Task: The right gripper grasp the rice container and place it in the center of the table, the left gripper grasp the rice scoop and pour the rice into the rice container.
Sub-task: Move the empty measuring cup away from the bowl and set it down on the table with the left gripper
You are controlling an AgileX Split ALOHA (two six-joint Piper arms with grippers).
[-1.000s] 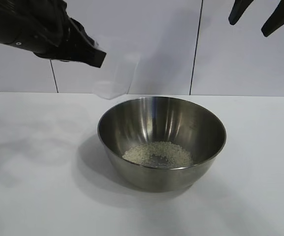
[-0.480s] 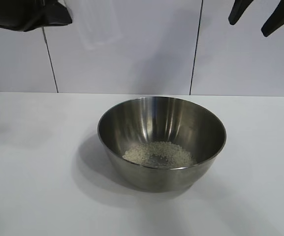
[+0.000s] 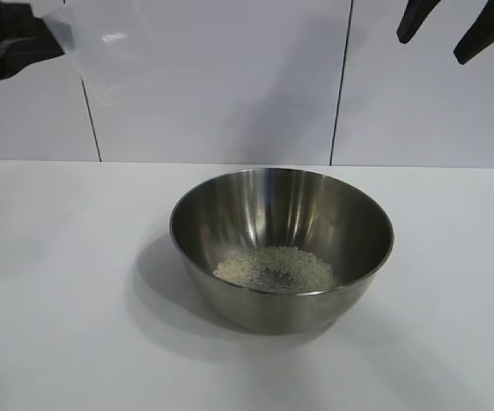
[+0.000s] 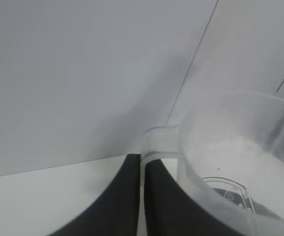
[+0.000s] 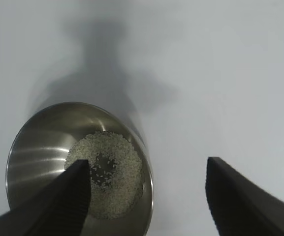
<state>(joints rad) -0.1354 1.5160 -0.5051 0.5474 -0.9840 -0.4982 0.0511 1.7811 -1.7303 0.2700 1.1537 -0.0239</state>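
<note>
At the far left, the left pincer (image 3: 11, 43) has been carried away from above the bowl to the upper left edge of the view, clenched on the handle tab of the rice scoop (image 3: 101, 51), which looks emptied. The rice (image 3: 274, 268) lies in the steel rice container (image 3: 282, 244) at the middle of the counter (image 3: 58, 300); pouring is judged done. The right pincer (image 3: 458, 24) hangs released, upper right. No writing can be read.

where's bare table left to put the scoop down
Bare white tabletop lies left of the shiny round steel bowl holding white rice grains, also right of it and in front. The left tool holds the clear plastic measuring cup above that left patch; the open right tool hangs above the right.
</note>
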